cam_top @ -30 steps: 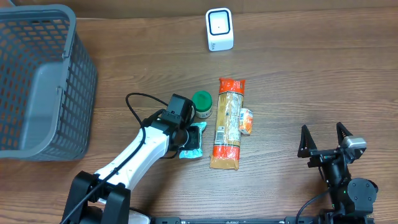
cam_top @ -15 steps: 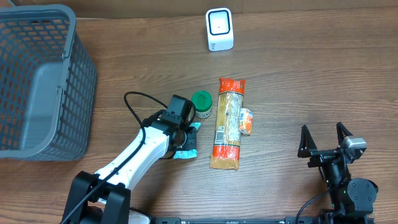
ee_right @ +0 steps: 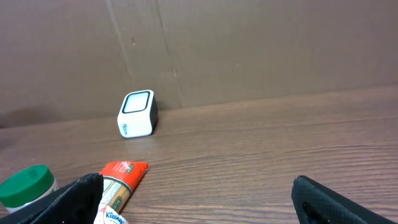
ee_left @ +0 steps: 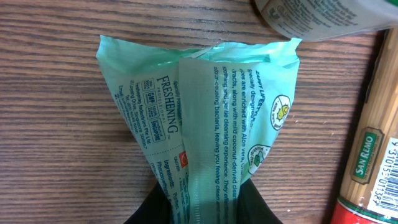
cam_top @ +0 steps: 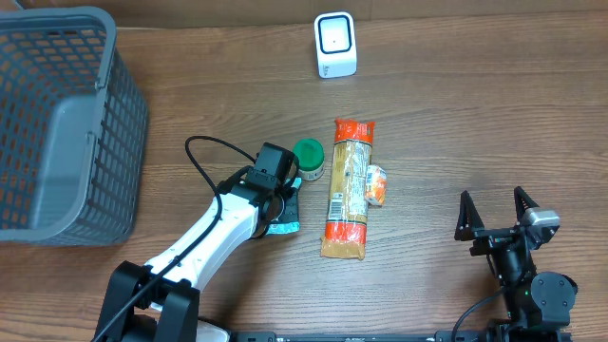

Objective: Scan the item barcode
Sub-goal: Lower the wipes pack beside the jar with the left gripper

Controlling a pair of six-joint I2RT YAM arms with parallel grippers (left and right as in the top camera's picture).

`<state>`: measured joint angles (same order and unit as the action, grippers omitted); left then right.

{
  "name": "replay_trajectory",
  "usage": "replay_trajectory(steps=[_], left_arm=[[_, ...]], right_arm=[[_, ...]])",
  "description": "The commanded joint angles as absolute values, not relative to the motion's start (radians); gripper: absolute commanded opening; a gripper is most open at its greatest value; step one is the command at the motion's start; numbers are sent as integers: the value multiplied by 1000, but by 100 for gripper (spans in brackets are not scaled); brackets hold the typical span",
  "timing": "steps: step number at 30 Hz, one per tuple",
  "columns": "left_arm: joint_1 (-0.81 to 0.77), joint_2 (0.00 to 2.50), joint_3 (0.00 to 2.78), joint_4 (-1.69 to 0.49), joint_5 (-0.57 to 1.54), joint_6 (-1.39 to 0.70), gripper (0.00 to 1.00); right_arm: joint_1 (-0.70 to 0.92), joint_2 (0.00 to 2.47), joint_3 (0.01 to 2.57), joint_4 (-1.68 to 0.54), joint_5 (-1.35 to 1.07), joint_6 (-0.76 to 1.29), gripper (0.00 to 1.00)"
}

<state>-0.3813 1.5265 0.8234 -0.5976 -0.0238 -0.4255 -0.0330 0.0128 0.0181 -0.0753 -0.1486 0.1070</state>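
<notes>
My left gripper (cam_top: 281,209) is shut on the item, a green wipes packet (ee_left: 205,106), pinching its near end between the black fingers (ee_left: 155,210). The packet (cam_top: 287,224) is mostly under the gripper in the overhead view, just left of the pasta pack. Its printed side with small text faces the left wrist camera; no barcode shows. The white scanner (cam_top: 335,45) stands at the far edge of the table, also visible as the scanner (ee_right: 137,114). My right gripper (cam_top: 496,220) rests open at the near right with nothing between its fingers.
A long pasta pack (cam_top: 348,188) lies mid-table, with a green-lidded jar (cam_top: 309,160) on its left and a small Kleenex pack (cam_top: 377,184) on its right. A grey basket (cam_top: 57,123) fills the far left. Bare wood lies between the items and the scanner.
The left gripper has shifted slightly left and toward the far edge with the green packet, which now shows less from above. The right arm has not moved.
</notes>
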Motion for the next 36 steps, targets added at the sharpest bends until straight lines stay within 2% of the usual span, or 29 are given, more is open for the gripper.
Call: replay_trajectory(steps=[1, 7, 12, 13, 14, 15, 16, 17, 22, 31, 32, 34, 36], left_arm=[[-387, 1531, 820, -595, 2, -453, 15], [-387, 1531, 820, -595, 106, -452, 13], [-387, 1531, 820, -595, 105, -452, 16], [-387, 1531, 820, -591, 105, -452, 20], [-387, 1531, 820, -588, 105, -452, 30], [-388, 1531, 820, -588, 106, -453, 43], [-387, 1531, 820, -588, 110, -452, 62], [-387, 1531, 820, -589, 114, -451, 67], [-385, 1529, 828, -613, 124, -449, 70], [-361, 1512, 1110, -867, 120, -361, 63], [-361, 1512, 1135, -887, 120, -361, 55], [-361, 1512, 1170, -922, 120, -358, 7], [-361, 1513, 1172, -944, 104, -359, 4]], right_arm=[[-39, 3, 8, -72, -136, 105, 100], [-39, 3, 8, -72, -136, 105, 100], [-39, 3, 8, -72, -136, 105, 100], [-39, 3, 8, -72, -136, 105, 100], [-39, 3, 8, -72, -136, 105, 100], [-39, 3, 8, -72, -136, 105, 100], [-39, 3, 8, -72, -136, 105, 100], [-39, 3, 8, -72, -136, 105, 100], [-39, 3, 8, -72, -136, 105, 100], [-39, 3, 8, -72, -136, 105, 100], [-39, 3, 8, -72, -136, 105, 100], [-39, 3, 8, -72, -136, 105, 100], [-39, 3, 8, -72, -136, 105, 100]])
